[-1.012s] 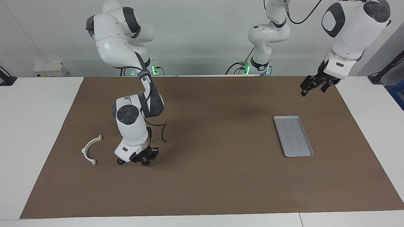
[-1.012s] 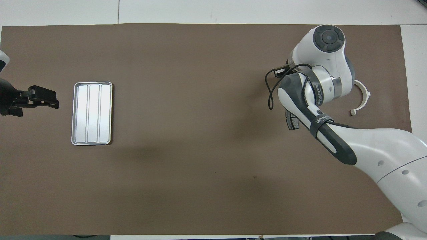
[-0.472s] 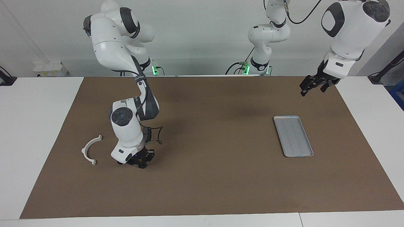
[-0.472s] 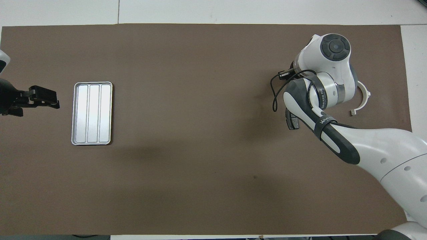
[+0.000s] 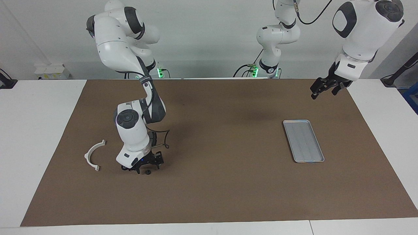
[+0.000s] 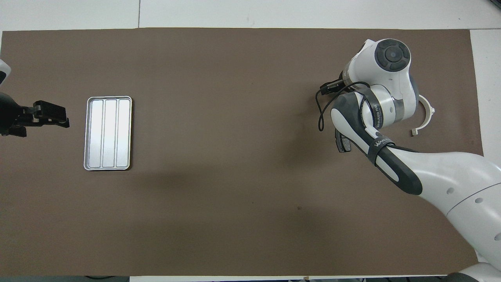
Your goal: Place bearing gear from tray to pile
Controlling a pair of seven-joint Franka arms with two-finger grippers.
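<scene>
The right gripper [image 5: 147, 167] is held low over the brown mat [image 5: 215, 192] at the right arm's end of the table, just beside the white half-ring bracket [image 5: 93, 154]. A small dark round part, taken to be the bearing gear [image 5: 147, 172], is seen lying on the mat directly under the fingertips, and the fingers appear spread apart above it rather than clamped on it (the gap is small in the facing view, so this is read with some caution). One dark grey brake pad [image 6: 343, 141] is seen from overhead, partly covered by the right arm, nearer to the robots than the bracket; the rest of the pile is hidden under the arm.

The tray [image 5: 303, 141] lies on the mat toward the left arm's end, well apart from the pile, its ribbed floor bare. The left gripper [image 5: 321, 88] is held in the air at that end of the table, waiting; its fingers are apart.
</scene>
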